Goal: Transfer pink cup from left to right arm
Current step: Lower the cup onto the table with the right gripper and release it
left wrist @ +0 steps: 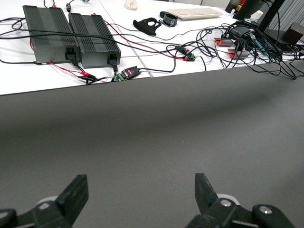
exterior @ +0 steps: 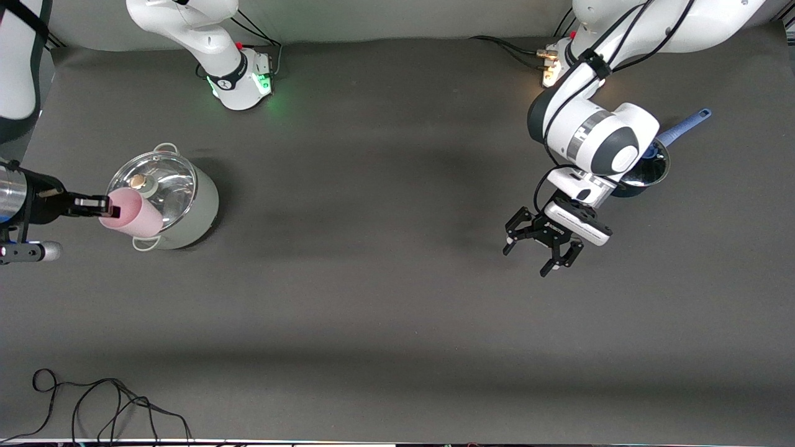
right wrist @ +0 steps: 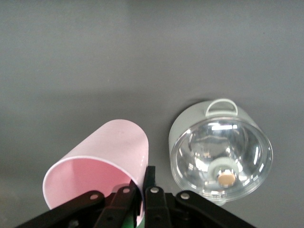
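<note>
- The pink cup [exterior: 135, 213] sits at the middle left of the front view, lying on its side in the air, its mouth turned toward the right gripper [exterior: 110, 207] and its closed base over the rim of the lidded pot [exterior: 166, 197].
- The right gripper comes in from the left edge of that frame; its slim black fingers [right wrist: 153, 199] are closed tight on the cup's rim — one inside the mouth, one outside, as the right wrist view shows at the bottom centre of its frame.
- In the right wrist view the cup [right wrist: 102, 166] fills the lower left, and the pot [right wrist: 221, 154] with its clear glass lid and pale knob stands lower right, apart from the cup.
- The pot is pale grey-green with small loop handles, resting on the dark counter [exterior: 385, 310] toward the right arm's end.
- The left gripper [exterior: 545, 243] hangs at the middle right of the front view over bare counter, its linked black fingers [left wrist: 76, 194] spread wide and holding nothing.
- At the upper right of the front view, partly hidden under the left arm's wrist, is a dark saucepan [exterior: 649, 171] with a blue handle.
- A loose black cable [exterior: 105, 403] curls along the lower left corner of the front view.
- The left wrist view shows black boxes [left wrist: 69, 35] and tangled wires on a white bench across its top.
</note>
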`<control>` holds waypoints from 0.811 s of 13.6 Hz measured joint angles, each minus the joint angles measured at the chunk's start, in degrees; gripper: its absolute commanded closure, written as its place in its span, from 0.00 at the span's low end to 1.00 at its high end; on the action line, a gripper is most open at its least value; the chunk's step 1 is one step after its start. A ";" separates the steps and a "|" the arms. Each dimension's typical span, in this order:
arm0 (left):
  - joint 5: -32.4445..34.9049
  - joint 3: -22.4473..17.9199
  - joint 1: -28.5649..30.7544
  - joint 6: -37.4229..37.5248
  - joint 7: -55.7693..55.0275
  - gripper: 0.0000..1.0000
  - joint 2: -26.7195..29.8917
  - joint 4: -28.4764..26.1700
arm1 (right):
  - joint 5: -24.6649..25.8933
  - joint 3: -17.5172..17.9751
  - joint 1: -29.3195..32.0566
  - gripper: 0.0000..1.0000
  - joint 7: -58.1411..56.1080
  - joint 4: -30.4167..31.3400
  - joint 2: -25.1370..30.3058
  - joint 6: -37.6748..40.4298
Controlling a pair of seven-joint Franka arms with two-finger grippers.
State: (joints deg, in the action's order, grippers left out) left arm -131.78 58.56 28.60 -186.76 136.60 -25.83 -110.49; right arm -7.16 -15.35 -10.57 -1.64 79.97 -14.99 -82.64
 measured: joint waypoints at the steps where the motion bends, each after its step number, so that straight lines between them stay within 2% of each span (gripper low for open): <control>1: 0.00 0.00 0.00 -0.36 -0.19 0.00 -0.02 0.02 | 0.00 -0.08 -0.02 1.00 -0.32 5.28 1.73 -4.68; 3: 0.00 -0.03 0.08 -0.98 -0.46 0.00 -0.07 0.04 | 0.00 -0.07 -0.34 1.00 -0.43 14.94 4.37 -13.24; 7: 1.07 -1.93 0.35 -4.98 -3.60 0.00 -0.03 0.39 | -0.54 0.20 -0.95 1.00 -0.43 28.01 4.61 -28.45; 9: 3.07 -3.16 0.51 -5.34 -8.00 0.00 -0.01 1.14 | -3.20 0.36 -1.05 1.00 -0.43 32.27 2.90 -33.65; 11: 5.16 -3.30 0.57 -5.34 -14.80 0.00 0.09 2.03 | -4.44 0.63 -1.63 1.00 -0.45 33.40 -0.04 -37.23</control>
State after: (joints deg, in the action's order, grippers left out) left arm -126.62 55.26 29.17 -192.09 121.80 -25.74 -108.47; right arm -11.60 -14.73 -12.20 -2.09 113.37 -15.03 -119.87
